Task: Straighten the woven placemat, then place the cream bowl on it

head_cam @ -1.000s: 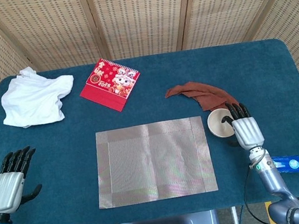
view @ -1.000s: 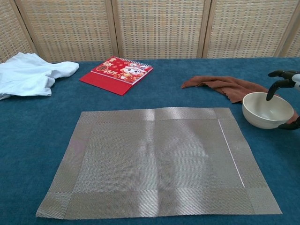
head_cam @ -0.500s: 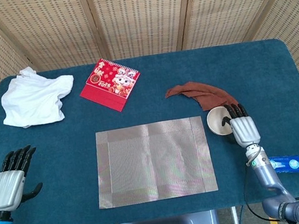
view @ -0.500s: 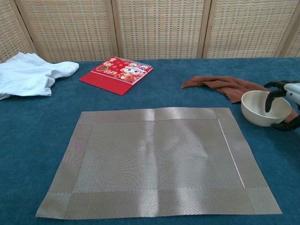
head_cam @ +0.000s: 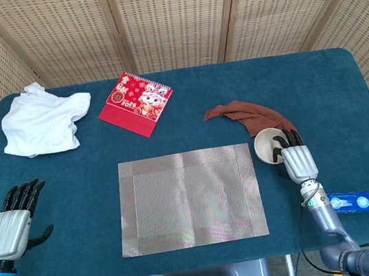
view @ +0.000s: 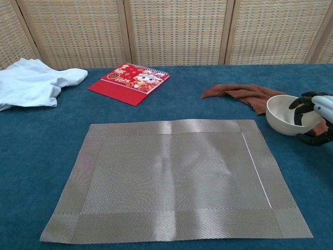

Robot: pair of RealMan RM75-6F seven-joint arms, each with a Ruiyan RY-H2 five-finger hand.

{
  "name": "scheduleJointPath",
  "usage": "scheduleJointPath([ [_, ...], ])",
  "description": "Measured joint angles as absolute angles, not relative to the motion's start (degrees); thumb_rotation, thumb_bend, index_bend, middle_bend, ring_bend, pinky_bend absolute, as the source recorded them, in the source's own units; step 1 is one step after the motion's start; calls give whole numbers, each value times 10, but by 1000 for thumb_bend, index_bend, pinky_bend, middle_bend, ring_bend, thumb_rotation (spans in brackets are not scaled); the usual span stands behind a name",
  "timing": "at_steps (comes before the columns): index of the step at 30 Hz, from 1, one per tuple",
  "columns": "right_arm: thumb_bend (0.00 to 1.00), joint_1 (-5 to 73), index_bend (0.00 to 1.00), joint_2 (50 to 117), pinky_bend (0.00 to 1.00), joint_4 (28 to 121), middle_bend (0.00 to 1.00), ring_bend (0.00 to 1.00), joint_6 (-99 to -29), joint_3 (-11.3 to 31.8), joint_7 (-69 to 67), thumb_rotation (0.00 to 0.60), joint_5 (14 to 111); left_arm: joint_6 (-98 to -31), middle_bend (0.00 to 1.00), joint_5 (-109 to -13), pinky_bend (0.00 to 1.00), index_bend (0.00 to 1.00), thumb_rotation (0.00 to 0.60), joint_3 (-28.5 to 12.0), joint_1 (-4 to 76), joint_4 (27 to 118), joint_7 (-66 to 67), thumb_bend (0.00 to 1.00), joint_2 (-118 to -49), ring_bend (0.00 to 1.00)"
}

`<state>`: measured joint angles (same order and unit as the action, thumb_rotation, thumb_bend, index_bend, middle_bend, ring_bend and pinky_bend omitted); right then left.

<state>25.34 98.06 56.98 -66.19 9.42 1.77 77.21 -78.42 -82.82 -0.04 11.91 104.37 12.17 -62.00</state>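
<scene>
The woven placemat [head_cam: 189, 198] [view: 174, 179] lies flat in the middle of the blue table, its edges square to the table's front. To its right is the cream bowl [head_cam: 267, 145] [view: 283, 113], tilted a little, just off the mat's far right corner. My right hand [head_cam: 298, 160] [view: 314, 117] grips the bowl's right rim, fingers inside and thumb outside underneath. My left hand [head_cam: 13, 222] hovers at the table's front left with its fingers apart, holding nothing; only the head view shows it.
A brown cloth [head_cam: 247, 116] [view: 250, 95] lies right behind the bowl. A red calendar [head_cam: 135, 103] [view: 130, 82] and a white cloth [head_cam: 39, 121] [view: 34, 82] sit at the back left. A toothpaste box [head_cam: 367, 201] lies at the front right.
My right hand has closed on the bowl's rim, tilting it. The left hand and the placemat have stayed put.
</scene>
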Motion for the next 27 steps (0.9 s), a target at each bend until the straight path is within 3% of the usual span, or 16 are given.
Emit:
scheduleJointPath([
  [17, 561, 250, 734, 975, 0, 667, 312, 0, -699, 79, 69, 600, 802, -792, 0, -839, 0, 0, 600, -4, 112, 1049, 121, 250, -618, 0],
  [27, 557, 274, 739, 1011, 0, 747, 317, 0, -689, 77, 158, 600, 810, -797, 0, -857, 0, 0, 600, 2, 106, 1059, 105, 250, -603, 0],
])
